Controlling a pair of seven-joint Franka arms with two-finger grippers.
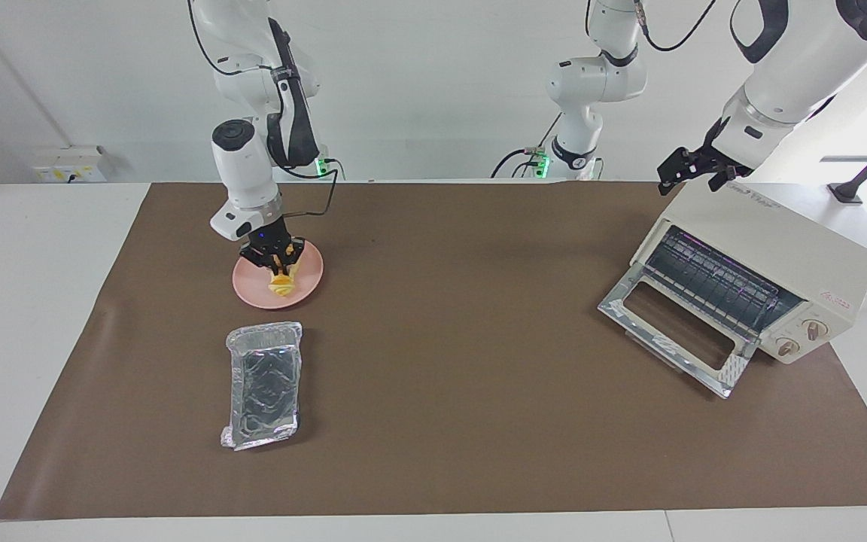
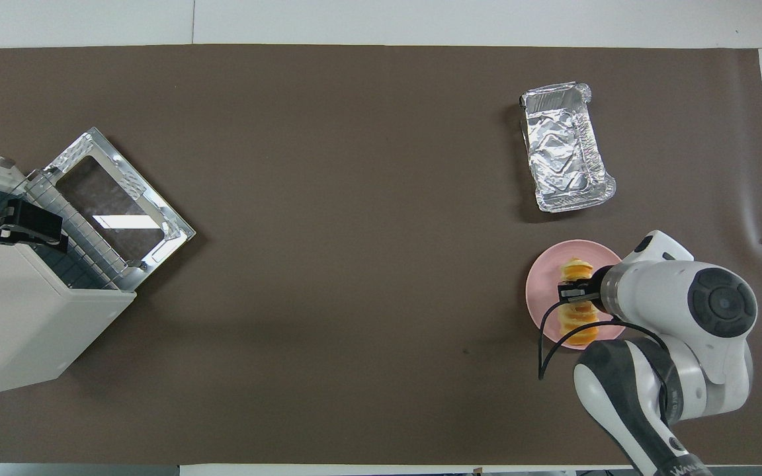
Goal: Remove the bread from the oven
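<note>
While over plate [image 1: 313, 280] | right gripper [image 1: 281, 265] straddles bread [image 1: 282, 285]

**Bread on the plate, oven standing open**

The bread [image 1: 282, 284] is a small golden-yellow loaf with orange-brown crosswise ridges. It lies flat on a pink plate [image 1: 311, 280] toward the right arm's end of the bench, close to the robots' edge.

The oven [image 1: 761, 282] is a boxy cream-white toaster oven with two round knobs, set askew at the left arm's end of the bench. Its silver-framed glass door [image 1: 673, 336] lies folded down flat, showing the wire rack [image 1: 712, 282] inside.
</note>
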